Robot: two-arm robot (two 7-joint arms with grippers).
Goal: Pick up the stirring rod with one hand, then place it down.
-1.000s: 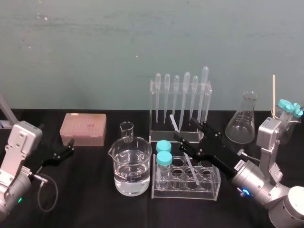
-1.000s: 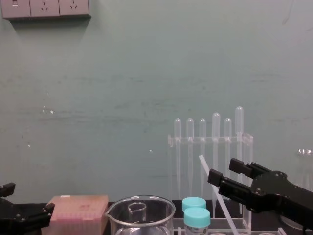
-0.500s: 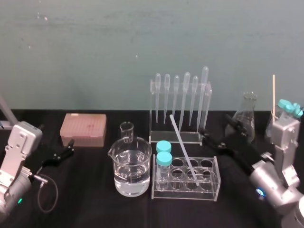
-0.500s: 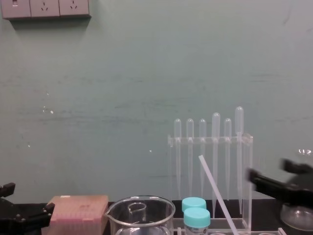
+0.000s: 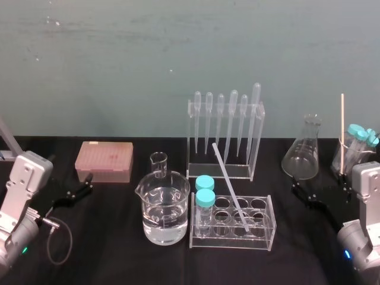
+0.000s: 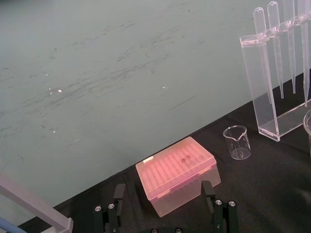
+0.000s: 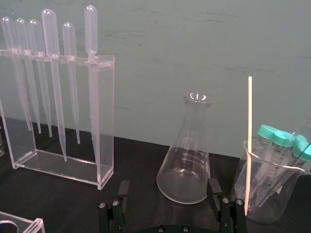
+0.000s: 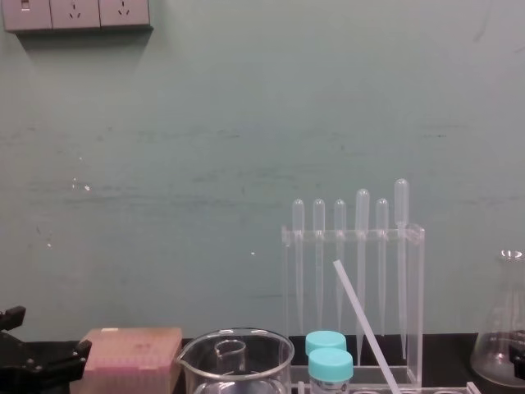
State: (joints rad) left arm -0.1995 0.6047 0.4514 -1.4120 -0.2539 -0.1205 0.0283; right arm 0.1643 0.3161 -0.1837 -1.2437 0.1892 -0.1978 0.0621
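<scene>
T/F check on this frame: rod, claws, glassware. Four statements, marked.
1. The stirring rod leans in the test tube rack, with no claw on it. True.
2. The right claw is shut on the rod. False: it is open, near the flask, to the right of the rack.
3. The large beaker holds clear liquid. True.
4. The left claw grips the pink box. False: it is open and holds nothing, near the box.

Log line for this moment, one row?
stirring rod: leaning in tube rack, unheld | right hand: open, near flask | left hand: open, parked left
</scene>
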